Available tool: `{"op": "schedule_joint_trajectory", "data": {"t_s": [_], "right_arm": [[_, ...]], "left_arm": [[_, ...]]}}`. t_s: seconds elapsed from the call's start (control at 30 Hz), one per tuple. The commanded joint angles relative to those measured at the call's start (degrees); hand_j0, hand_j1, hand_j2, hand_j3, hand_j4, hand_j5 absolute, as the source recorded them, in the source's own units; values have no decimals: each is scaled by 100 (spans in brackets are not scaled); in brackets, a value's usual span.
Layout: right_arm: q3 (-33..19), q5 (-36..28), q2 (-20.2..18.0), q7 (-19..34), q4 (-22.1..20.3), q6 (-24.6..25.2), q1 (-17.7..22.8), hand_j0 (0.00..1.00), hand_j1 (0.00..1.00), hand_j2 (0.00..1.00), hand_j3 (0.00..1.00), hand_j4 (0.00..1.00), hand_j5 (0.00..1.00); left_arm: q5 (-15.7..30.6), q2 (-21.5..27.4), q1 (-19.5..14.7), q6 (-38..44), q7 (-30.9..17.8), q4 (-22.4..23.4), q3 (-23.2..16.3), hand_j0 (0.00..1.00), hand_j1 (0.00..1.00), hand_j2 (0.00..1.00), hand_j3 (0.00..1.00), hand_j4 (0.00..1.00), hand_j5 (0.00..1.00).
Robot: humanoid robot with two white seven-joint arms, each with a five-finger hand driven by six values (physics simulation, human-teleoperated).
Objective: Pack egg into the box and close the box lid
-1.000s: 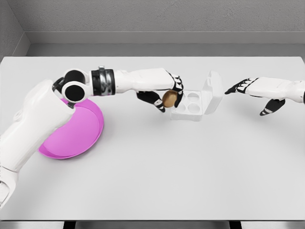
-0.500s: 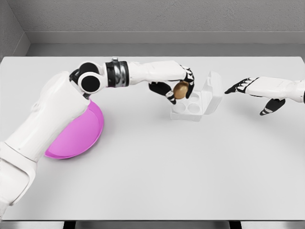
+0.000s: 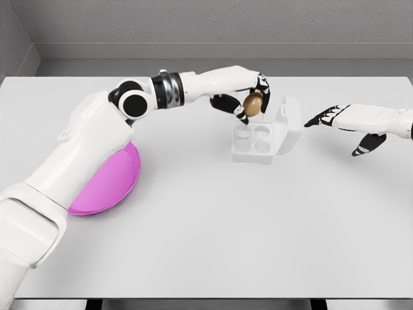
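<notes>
Just above the centre of the frame, the left robot hand (image 3: 250, 103) was curled around a brown egg (image 3: 252, 104), its dark fingers (image 3: 227, 103) wrapped about the shell so that only the egg's front face showed. The egg hung over the far edge of the white box (image 3: 253, 142), which sat open on the pale counter (image 3: 213, 232) with its lid (image 3: 288, 124) standing up on the right side and its four round cups looking bare. An egg is light, rigid and brittle, and its smooth shell would likely slip under a loose hold, so the sensible grip was a gentle cradle around the widest part, as here, with little squeeze and a low release into a cup rather than a drop. The box itself looked thin and light and might slide if nudged; the lid was probably best pushed at its top edge to fold it shut. At the right edge of the frame the right robot hand (image 3: 335, 117) hovered near the lid, fingers loosely extended and holding nothing. A pink plate (image 3: 116, 184) lay at the left, partly behind the left arm.
</notes>
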Motion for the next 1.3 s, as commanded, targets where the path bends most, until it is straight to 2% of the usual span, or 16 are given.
{"op": "schedule_joint_trajectory", "data": {"t_s": [0.0,0.1,0.17,0.33,0.53,1.27], "right_arm": [[-4,-31,-6,-2,-1,15,0,100,100,100,100,100,100],[-4,-31,-6,-2,-1,15,0,100,100,100,100,100,100],[-4,-31,-6,-2,-1,15,0,100,100,100,100,100,100],[5,-31,-6,-2,-10,15,0,100,100,100,100,100,100],[5,-31,-6,-2,-10,15,0,100,100,100,100,100,100],[93,-22,37,-2,-72,15,0,100,100,100,100,100,100]], "left_arm": [[38,-73,-18,13,299,190,11,33,33,33,33,33,33],[-32,-266,-70,22,405,462,3,33,33,33,33,33,33],[-199,-363,-79,22,774,629,-6,33,33,33,33,33,33],[-208,-618,-88,13,827,1130,-41,34,34,34,34,34,34],[-261,-706,-97,13,827,1280,-68,35,35,35,35,35,35],[-278,-706,-97,-40,827,1280,-24,39,39,39,39,39,39]]}}
